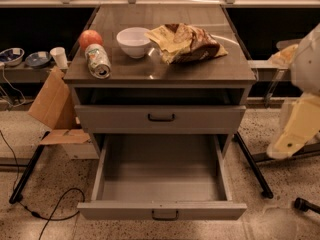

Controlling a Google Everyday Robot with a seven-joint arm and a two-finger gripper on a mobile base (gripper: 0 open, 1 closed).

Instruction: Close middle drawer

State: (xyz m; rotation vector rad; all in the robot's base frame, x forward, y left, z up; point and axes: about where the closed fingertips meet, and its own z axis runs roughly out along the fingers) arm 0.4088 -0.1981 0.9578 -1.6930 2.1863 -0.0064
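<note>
The middle drawer (161, 184) stands fully extended below the top drawer (210, 119), front panel exposed for pushing; the pincer (282, 144) hangs well right, clear of it, state cannot be told
</note>
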